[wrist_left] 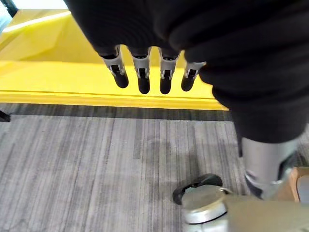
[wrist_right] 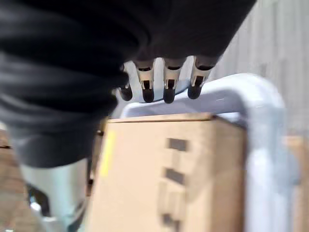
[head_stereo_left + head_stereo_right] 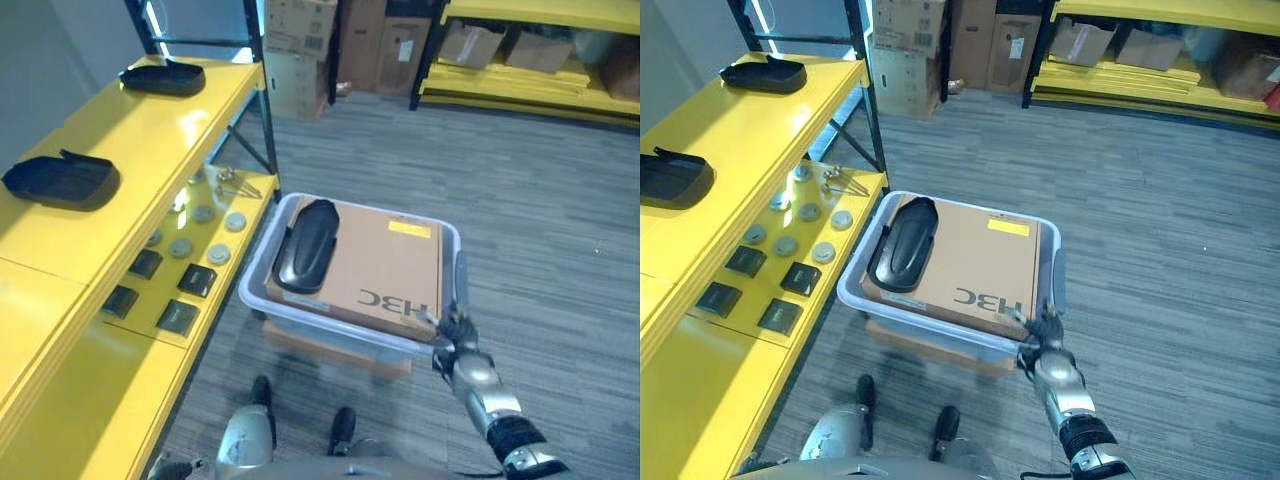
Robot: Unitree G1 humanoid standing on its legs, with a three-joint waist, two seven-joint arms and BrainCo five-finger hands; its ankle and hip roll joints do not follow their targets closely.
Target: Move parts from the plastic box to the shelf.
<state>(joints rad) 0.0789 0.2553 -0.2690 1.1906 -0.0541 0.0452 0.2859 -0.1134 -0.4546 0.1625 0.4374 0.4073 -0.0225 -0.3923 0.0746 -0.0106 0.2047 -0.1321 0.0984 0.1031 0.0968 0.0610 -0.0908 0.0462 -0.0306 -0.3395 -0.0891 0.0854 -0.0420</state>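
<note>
A glossy black moulded plastic part lies on a flat brown cardboard box inside the pale grey plastic box on the floor beside the yellow metal shelf. Two similar black parts already sit on the shelf's top level, so the job looks partly done, with this one left to carry over. The right hand hangs at the box's near corner, fingers straight and holding nothing. The left hand hangs with fingers extended near the shelf's edge, also holding nothing.

A black curved plastic part lies flat on a brown cardboard box inside the pale plastic box, beside the yellow shelf.
</note>
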